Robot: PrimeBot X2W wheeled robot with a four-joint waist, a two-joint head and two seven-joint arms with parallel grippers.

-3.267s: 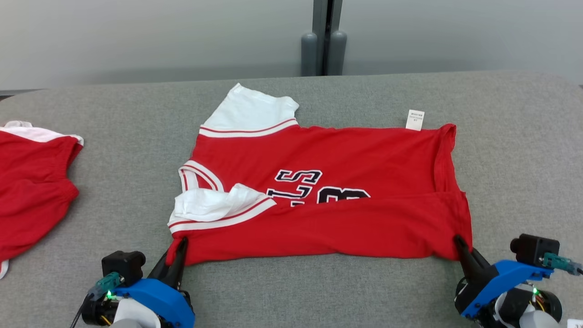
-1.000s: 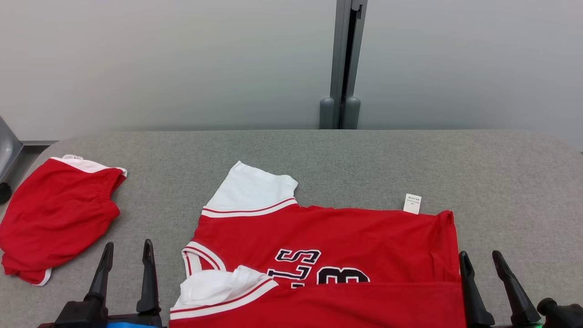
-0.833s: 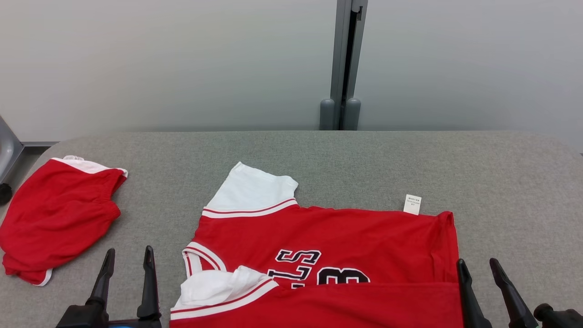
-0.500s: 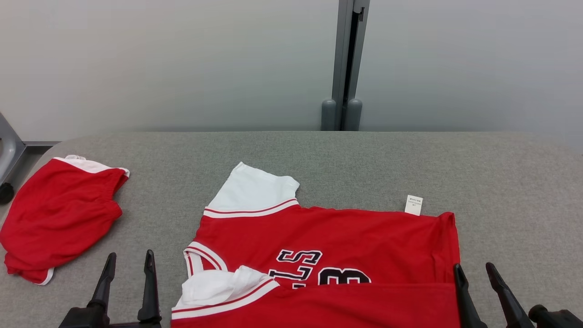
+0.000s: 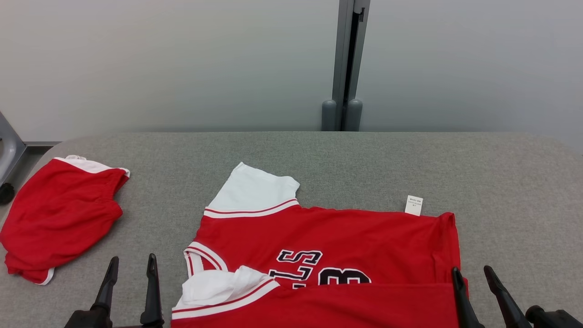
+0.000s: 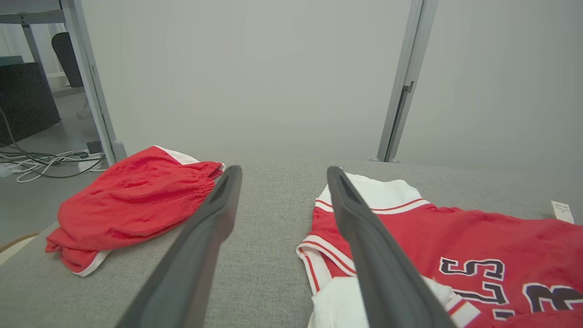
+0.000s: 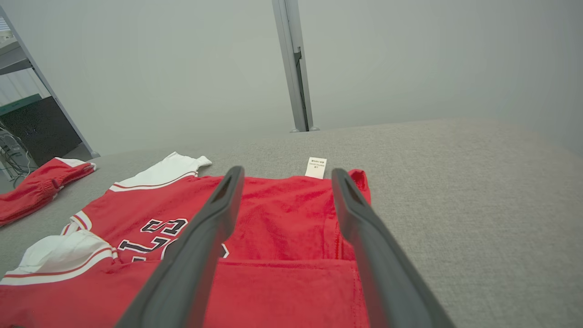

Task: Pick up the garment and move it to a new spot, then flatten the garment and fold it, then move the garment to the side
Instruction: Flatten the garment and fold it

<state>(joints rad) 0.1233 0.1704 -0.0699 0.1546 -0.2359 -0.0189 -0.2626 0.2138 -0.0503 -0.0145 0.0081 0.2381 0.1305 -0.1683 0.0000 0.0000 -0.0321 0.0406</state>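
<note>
The left gripper (image 5: 132, 258) stands wide open with nothing between its two dark fingers. It is over bare grey table (image 5: 510, 182), in the gap between two red pieces of clothing. The shirt (image 5: 328, 232) lies just to its right. In the left wrist view the right finger crosses in front of the shirt's striped collar and its crumpled white sleeve (image 5: 218, 287), but I cannot tell whether it touches the cloth. The red shorts (image 5: 59, 214) lie in a loose heap further to its left, near the table's left edge.

The right gripper (image 5: 471, 269) is spread just as wide and holds nothing. It is at the shirt's hem end. In the head view its left finger overlaps the shirt's right edge and its right finger is over bare table. The right wrist view shows that hem edge behind the right finger, with red cloth between the two fingers.

The shirt lies sideways across the middle of the table, collar to the left and hem to the right. Its near long edge is folded up over the front and covers the lower part of the black lettering. The other white sleeve (image 5: 253, 189) sticks out flat on the far side. A small white label (image 5: 413, 205) pokes out past the far edge near the hem. Behind the table are a pale wall and a grey post (image 5: 345, 64).
</note>
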